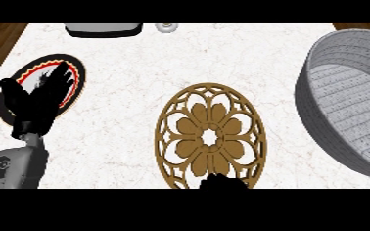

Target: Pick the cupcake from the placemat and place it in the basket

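Table (130, 68): pale marble top; dark wood shows at the far corners
Placemat (211, 136): gold openwork flower pattern, oval, centre of the table; nothing visibly resting on it
Cupcake: not to be seen anywhere; it may be inside the right robot hand, but I cannot confirm that
Right robot hand (220, 181): only a dark tip shows at the placemat's near edge; whether it is clenched or released, I cannot tell
Left robot hand (39, 100): at the left, fingers straight and relaxed, resting over a dark plate (76, 66) with a red and cream rim; grasping nothing
Basket (339, 103): grey, woven, at the right edge, well apart from the placemat; no cupcake visible inside
Far edge: a grey appliance (103, 28); a small white round object (167, 26) beside it
Progress: judged as pick-up possibly done; carrying across and setting down in the basket remain
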